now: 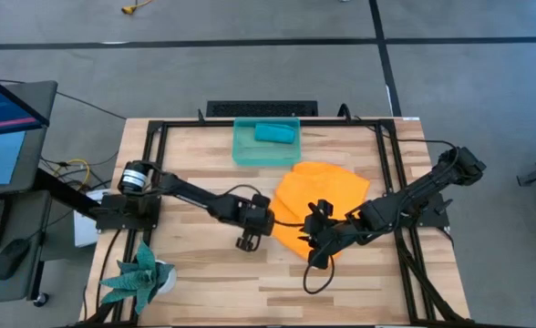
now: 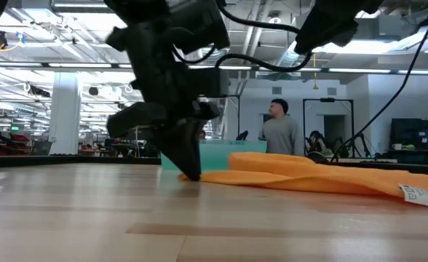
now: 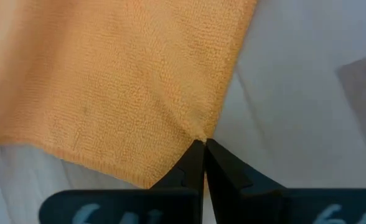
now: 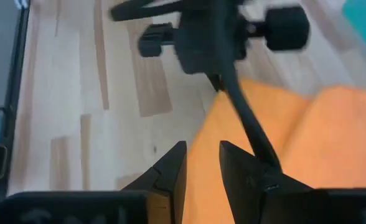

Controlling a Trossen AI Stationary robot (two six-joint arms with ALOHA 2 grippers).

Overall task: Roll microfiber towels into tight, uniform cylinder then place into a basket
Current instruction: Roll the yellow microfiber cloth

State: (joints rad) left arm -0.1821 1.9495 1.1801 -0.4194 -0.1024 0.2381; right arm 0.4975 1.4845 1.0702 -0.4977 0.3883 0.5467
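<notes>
The bright orange towel (image 1: 321, 202) lies loosely spread on the wooden table, partly folded over itself. My left gripper (image 3: 203, 144) is shut on its near left corner, low at the tabletop (image 2: 191, 173). My right gripper (image 4: 201, 167) hangs above the towel's near edge (image 1: 319, 246), its fingers a little apart with nothing between them. The teal-green basket (image 1: 242, 153) stands at the table's far side. A teal-blue towel (image 1: 274, 133) lies rolled inside it. My left gripper pinches the orange towel's corner (image 3: 197, 129) between its two fingertips. The fingers slant steeply down from the table's left side. The corner sits at the tabletop (image 2: 203, 175), and the rest of the towel lies slack on the table.
A green spiky plant (image 1: 142, 273) stands at the near left corner. A black metal frame (image 1: 155, 155) runs around the table's edges. Bare wood lies left of and in front of the towel. In the low view a person (image 2: 281, 131) stands in the room beyond.
</notes>
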